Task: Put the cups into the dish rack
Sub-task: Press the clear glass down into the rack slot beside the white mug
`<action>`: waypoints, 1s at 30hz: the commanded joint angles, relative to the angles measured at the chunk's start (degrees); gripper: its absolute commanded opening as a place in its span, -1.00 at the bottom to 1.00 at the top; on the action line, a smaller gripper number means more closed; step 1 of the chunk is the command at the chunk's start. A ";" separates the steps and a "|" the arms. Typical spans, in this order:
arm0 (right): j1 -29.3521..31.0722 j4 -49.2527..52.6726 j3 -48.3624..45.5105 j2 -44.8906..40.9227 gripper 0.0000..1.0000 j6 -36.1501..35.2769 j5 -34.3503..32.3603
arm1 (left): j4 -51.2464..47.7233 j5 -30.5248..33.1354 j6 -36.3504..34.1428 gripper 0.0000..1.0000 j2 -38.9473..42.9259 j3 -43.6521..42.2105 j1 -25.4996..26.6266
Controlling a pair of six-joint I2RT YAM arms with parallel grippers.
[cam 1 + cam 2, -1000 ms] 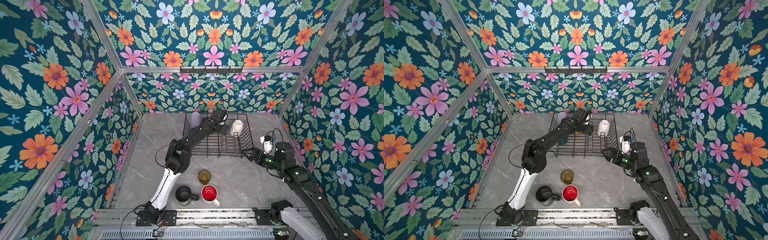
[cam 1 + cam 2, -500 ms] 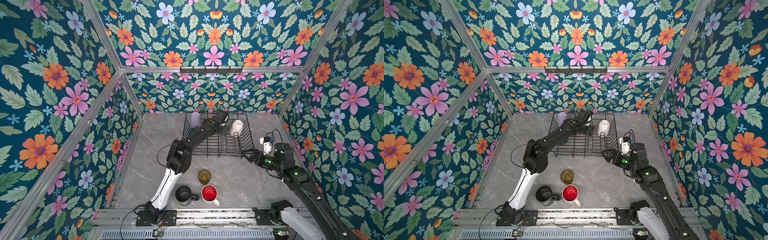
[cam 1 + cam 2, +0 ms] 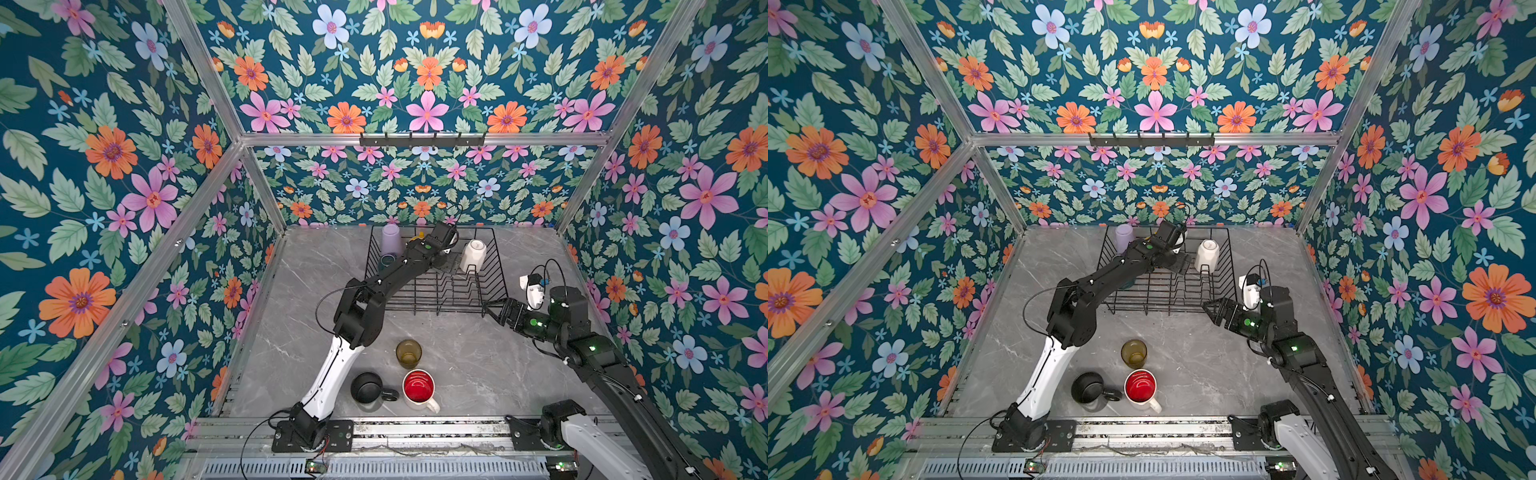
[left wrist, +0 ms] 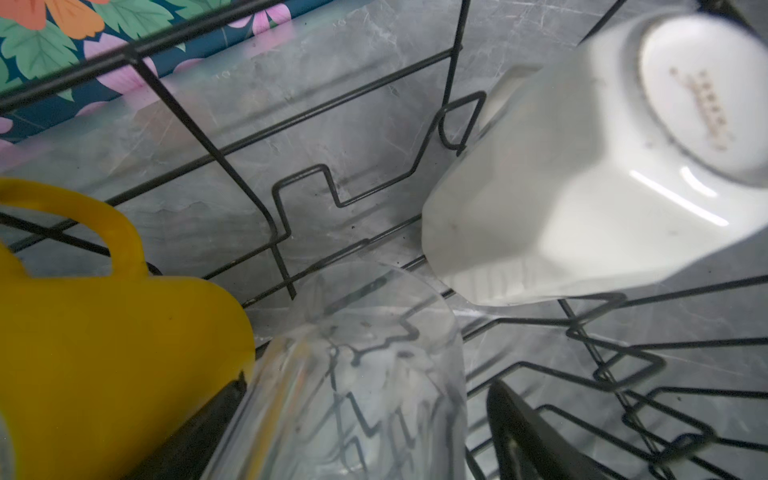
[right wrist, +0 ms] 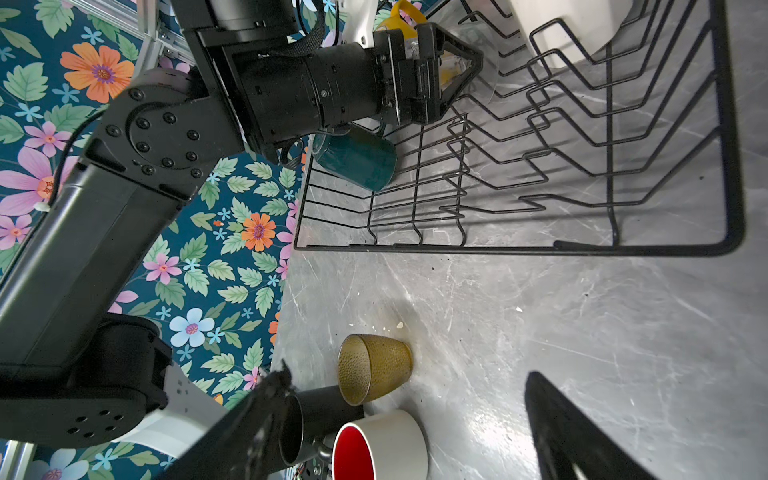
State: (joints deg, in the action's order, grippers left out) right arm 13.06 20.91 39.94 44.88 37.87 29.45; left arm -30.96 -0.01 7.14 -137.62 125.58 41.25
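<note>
The black wire dish rack (image 5: 519, 249) has five cups inside it. They are a lilac plastic tumbler (image 3: 391, 239), a dark teal mug (image 5: 353, 160), a yellow mug with a loop handle (image 4: 104, 332), a cream-white mug tipped mouth down (image 4: 582, 187) and a clear drinking glass (image 4: 361, 332). The glass rests on the rack's wires.

The left gripper (image 4: 368, 386) is down inside the rack, its jaws spread around the clear glass. One finger (image 4: 519, 415) sits a little apart from the glass, so this looks like the letting-go step. The right gripper (image 3: 492, 309) hovers by the rack's near corner, jaws wide and empty.

In front of the rack wait a bumpy amber glass (image 3: 408, 353), a round black mug (image 3: 368, 387) and a white mug that is red inside (image 3: 419, 388). Next, the left arm should lift out without bumping the glass. Then a gripper can go for one of those three.
</note>
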 commanded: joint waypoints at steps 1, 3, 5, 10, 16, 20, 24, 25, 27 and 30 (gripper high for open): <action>0.03 -1.47 -0.04 -0.06 0.78 0.10 -0.14 | 2.53 -0.07 -0.26 0.71 1.27 -0.62 -0.08; 0.04 -1.39 -0.13 -0.15 0.78 0.03 -0.14 | 2.83 -0.34 -0.19 0.56 1.73 -0.88 -0.03; 0.04 -1.48 -0.22 -0.15 0.78 0.08 -0.12 | 2.81 -0.43 -0.19 0.43 2.10 -0.95 -0.03; 0.04 -1.80 -0.39 -0.19 0.78 0.15 -0.10 | 2.81 -0.52 -0.46 0.40 3.30 -1.20 -0.04; -0.03 -2.14 -0.57 -0.05 0.78 0.37 0.19 | 2.58 -0.34 -1.06 0.66 3.59 -1.13 -0.06; 0.04 -2.19 -0.66 -0.06 0.77 0.54 0.39 | 2.48 -0.69 -0.87 0.73 3.23 -1.10 -0.04; 0.04 -2.17 -0.66 -0.23 0.77 0.48 0.34 | 2.66 -0.61 -0.63 0.74 3.49 -1.13 0.05; 0.06 -2.03 -0.65 -0.23 0.77 0.51 0.34 | 2.75 -0.59 -0.63 0.74 3.67 -1.13 0.05; 0.04 -1.98 -0.63 -0.24 0.77 0.48 0.13 | 3.32 -0.37 -0.64 0.74 4.71 -1.77 0.05; 0.04 -1.42 -0.35 0.02 0.77 0.05 -0.24 | 5.40 0.65 -0.76 0.75 7.52 -4.34 0.05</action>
State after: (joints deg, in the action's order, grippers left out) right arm 13.06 20.32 39.31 44.84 38.61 29.80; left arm -28.47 -0.43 6.96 -132.46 122.58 41.34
